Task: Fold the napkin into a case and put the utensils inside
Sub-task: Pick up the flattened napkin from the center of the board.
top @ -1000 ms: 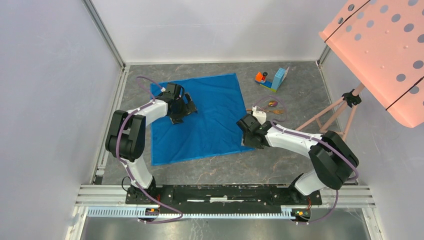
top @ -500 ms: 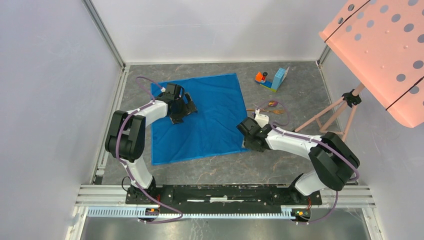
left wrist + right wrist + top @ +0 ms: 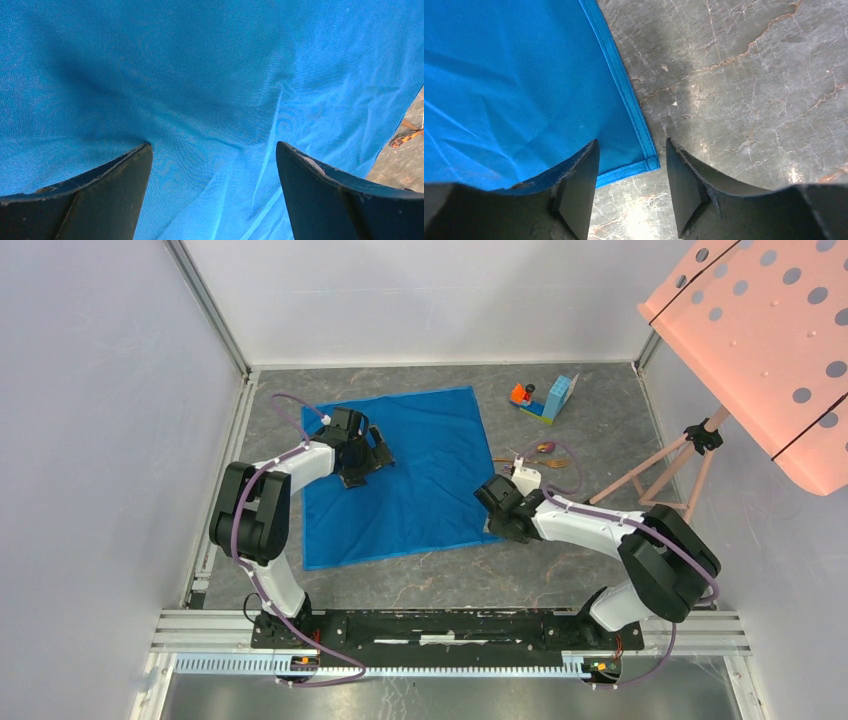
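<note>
Top external: napkin (image 3: 420, 480) flat, utensils (image 3: 545, 452) beside.

One blue napkin (image 3: 420, 480) on one worktop (image 3: 560, 570), flanked by two arms: one left arm (image 3: 262, 502), one right arm (image 3: 600, 525). Also one toy block cluster (image 3: 545, 400), one pink perforated panel (image 3: 770, 330) and one stand (image 3: 680, 465). Two copper utensils (image 3: 545, 452) are visible.

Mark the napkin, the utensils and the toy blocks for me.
napkin (image 3: 425, 480), top external view, on its flat middle.
utensils (image 3: 546, 448), top external view, on a rounded orange-brown head.
toy blocks (image 3: 561, 394), top external view, on the light-blue piece.
</note>
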Motion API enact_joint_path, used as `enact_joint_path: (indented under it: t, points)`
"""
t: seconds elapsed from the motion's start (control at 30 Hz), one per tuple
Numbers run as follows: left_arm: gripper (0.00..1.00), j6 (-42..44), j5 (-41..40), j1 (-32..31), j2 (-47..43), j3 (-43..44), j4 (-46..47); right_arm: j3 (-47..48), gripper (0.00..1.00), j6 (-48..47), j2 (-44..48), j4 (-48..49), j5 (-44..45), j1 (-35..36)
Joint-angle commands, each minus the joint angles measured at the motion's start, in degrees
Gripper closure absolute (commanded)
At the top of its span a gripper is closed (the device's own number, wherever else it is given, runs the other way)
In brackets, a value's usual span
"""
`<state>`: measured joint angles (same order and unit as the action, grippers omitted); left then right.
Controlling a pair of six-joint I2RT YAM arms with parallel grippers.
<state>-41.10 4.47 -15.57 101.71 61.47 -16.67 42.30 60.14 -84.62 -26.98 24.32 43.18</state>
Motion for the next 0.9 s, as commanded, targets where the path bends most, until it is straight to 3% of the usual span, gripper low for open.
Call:
enact_joint_path:
  t: [0.0,0.3,0.57,0.67,0.8,0.87]
  points:
    - [0.0,0.8,-1.7,0.0,-0.7,-1.4,0.1,1.1,0.41,-0.7,-2.1,-8.2,-0.1,1.1]
    - [0.0,1.4,-1.2,0.0,-1.1,-2.1,0.6,3.6,0.42,1.5,-8.3,-10.1,-3.2,1.6]
    - [0.0,2.2,-1.8,0.0,-1.7,-2.9,0.6,-0.8,0.56,5.0,-7.3,-5.2,-6.0,0.5]
    - [0.0,1.7,-1.6,0.1,-1.1,-3.0,1.2,-3.8,0.69,7.6,-4.3,-1.7,-5.5,0.0]
    - [0.0,0.7,-0.9,0.1,0.2,-3.0,2.1,-6.2,0.99,7.7,-1.2,3.2,-3.6,-0.8]
    - [0.0,0.3,-0.5,0.1,0.9,-2.6,2.8,-6.6,1.0,6.0,0.4,5.6,-0.9,-1.1]
